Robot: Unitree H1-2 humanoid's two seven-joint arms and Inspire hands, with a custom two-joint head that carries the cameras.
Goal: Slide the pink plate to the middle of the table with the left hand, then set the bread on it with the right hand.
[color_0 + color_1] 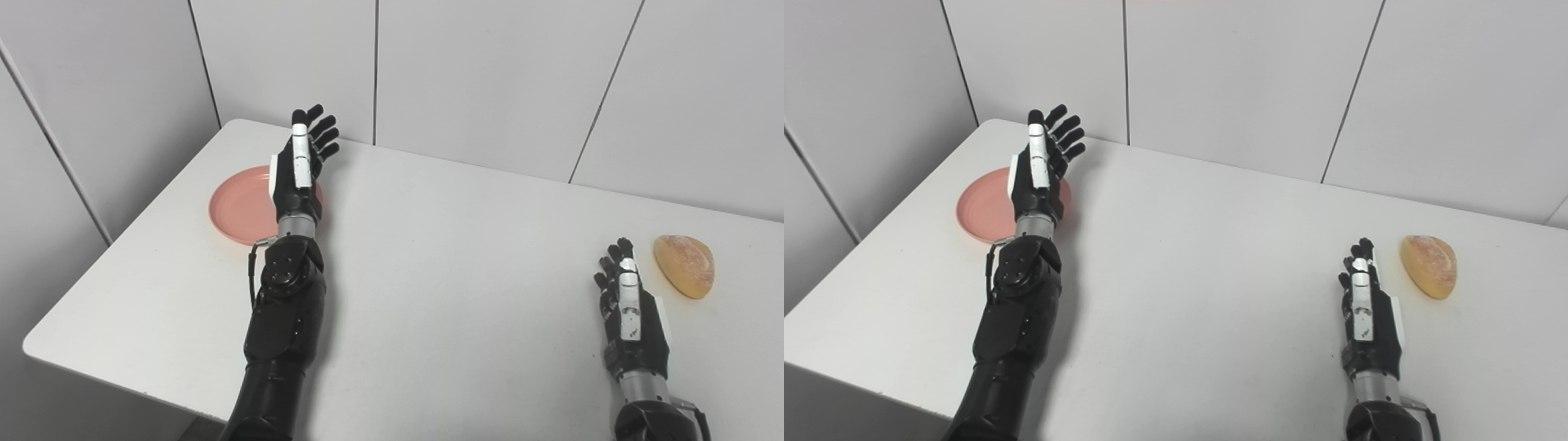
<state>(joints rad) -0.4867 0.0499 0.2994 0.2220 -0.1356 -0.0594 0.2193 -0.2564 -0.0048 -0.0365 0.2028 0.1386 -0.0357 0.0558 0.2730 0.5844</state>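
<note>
The pink plate [242, 209] lies flat near the far left edge of the white table [441, 263]. My left hand [301, 164] is open, fingers spread, raised over the plate's right rim and hiding part of it. It holds nothing. The bread [685, 264], a golden half-round roll, lies at the right of the table. My right hand [628, 303] is open and empty, low over the table just left of the bread and apart from it. The plate [989, 207] and bread [1430, 265] show in the right eye view too.
Grey wall panels [490, 79] stand close behind the table's far edge and along its left side. The table's left front corner [37, 346] is near the bottom left. A broad bare stretch of table lies between the two arms.
</note>
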